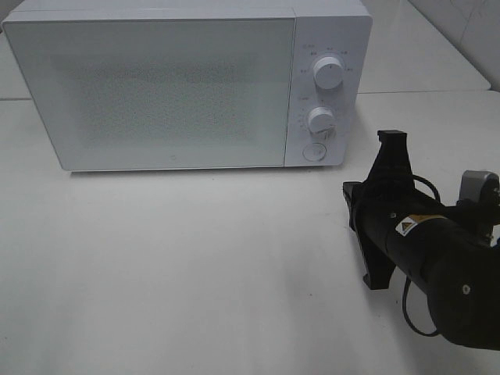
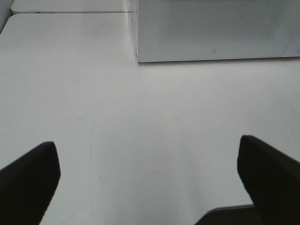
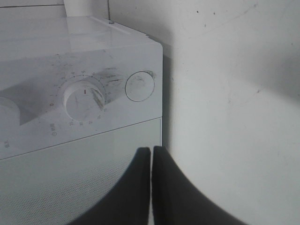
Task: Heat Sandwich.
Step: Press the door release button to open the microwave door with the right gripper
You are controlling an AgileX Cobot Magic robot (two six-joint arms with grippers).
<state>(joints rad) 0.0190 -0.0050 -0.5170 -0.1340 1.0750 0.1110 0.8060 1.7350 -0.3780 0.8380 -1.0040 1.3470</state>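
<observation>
The sandwich is out of view in every frame. The white microwave (image 1: 156,86) stands at the back of the table with its door closed. My right gripper (image 1: 393,136) is shut with nothing between its fingers. It hovers just in front of the microwave's lower right corner, pointing toward the control panel. In the right wrist view the shut fingers (image 3: 151,149) sit a little short of the round button (image 3: 139,86) and the lower knob (image 3: 84,98). My left gripper (image 2: 147,143) shows only in its wrist view, open and empty over bare table, facing the microwave (image 2: 211,28).
The panel carries an upper knob (image 1: 328,72), a lower knob (image 1: 321,120) and a round button (image 1: 314,152). The white table (image 1: 195,266) stretches in front of the microwave. A seam to a second table runs behind on the right.
</observation>
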